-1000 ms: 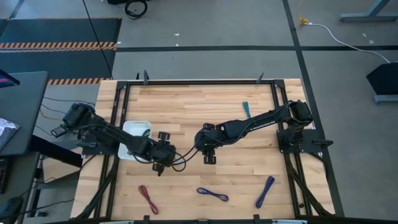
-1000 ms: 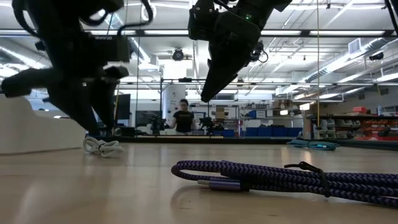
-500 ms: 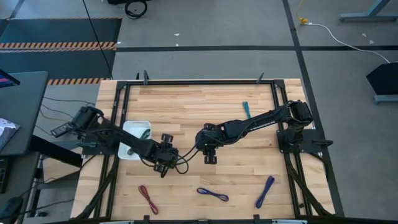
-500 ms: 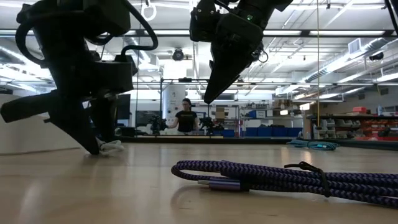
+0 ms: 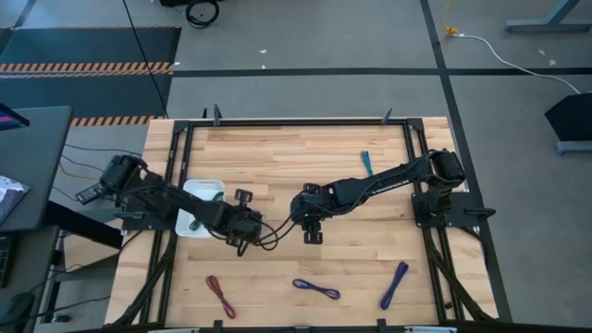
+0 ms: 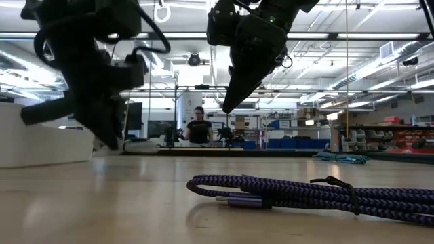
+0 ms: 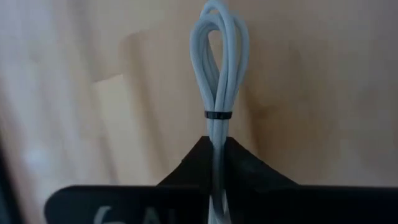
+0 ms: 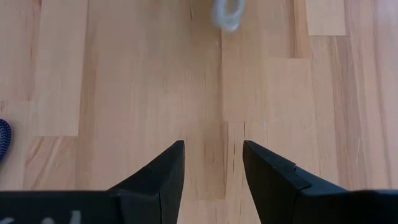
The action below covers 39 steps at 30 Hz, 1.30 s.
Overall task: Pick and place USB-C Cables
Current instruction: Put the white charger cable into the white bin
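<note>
Starting leftmost, the white tray (image 5: 199,205) holds the green cable (image 5: 214,197); beside it the left gripper (image 5: 243,228) pinches the silver-white cable (image 7: 217,74), lifted off the table (image 5: 277,157); the right gripper (image 5: 313,228) hovers mid-table, fingers (image 8: 165,171) parted around nothing; dark red cable (image 5: 220,295), blue cable (image 5: 316,289) and purple cable (image 5: 394,284) lie along the near edge; teal cable (image 5: 366,164) lies farther back.

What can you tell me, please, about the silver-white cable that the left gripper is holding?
The silver-white cable is a thin, smooth-looking cord folded into a narrow bundle of several strands, cinched by a small dark tie partway along. Its looped end sticks out beyond the left gripper, whose dark fingers are shut on the other part. It hangs above the wooden table, apparently lifted clear of it. The connectors are hidden.
</note>
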### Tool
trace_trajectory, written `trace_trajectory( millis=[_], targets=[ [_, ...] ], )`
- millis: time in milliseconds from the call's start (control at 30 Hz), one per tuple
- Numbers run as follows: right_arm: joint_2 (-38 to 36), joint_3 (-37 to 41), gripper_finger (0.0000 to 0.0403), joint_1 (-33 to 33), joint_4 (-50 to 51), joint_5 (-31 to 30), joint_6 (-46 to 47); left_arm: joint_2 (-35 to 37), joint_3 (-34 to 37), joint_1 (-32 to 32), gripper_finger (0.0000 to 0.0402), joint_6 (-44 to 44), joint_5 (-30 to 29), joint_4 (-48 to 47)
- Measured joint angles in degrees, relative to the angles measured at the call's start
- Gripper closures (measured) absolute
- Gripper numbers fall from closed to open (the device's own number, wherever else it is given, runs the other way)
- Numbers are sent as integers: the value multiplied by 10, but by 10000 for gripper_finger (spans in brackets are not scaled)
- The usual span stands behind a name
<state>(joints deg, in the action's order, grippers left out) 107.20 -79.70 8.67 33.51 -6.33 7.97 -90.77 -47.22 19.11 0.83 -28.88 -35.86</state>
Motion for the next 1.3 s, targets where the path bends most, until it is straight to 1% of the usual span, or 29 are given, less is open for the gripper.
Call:
trace_trajectory(
  millis=[200,300,367,467,567,667,767,867,967,1067,1200,1300],
  targets=[
    [0,0,234,0,4,0,0,95,0,0,378,19,-39,-35],
    [0,0,234,0,4,0,0,153,0,0,378,53,-56,-66],
    [0,0,234,0,4,0,0,190,-1,0,378,95,-60,-96],
    [0,0,234,0,4,0,0,237,-1,0,378,180,-60,-168],
    [0,0,234,0,1,0,0,264,-1,0,378,271,-43,-241],
    [0,0,234,0,0,0,0,271,-1,0,378,383,-32,-312],
    [0,0,234,0,0,0,4,271,-1,0,378,494,-8,-380],
    [0,0,234,0,0,0,9,271,-1,0,375,559,29,-410],
    [0,0,234,0,0,0,9,271,-1,0,359,571,62,-405],
    [0,0,234,0,0,0,9,266,-1,0,353,574,86,-404],
    [0,0,234,0,0,0,9,263,0,1,352,574,92,-405],
    [0,0,234,0,1,0,9,263,0,1,338,573,92,-405]
  ],
)
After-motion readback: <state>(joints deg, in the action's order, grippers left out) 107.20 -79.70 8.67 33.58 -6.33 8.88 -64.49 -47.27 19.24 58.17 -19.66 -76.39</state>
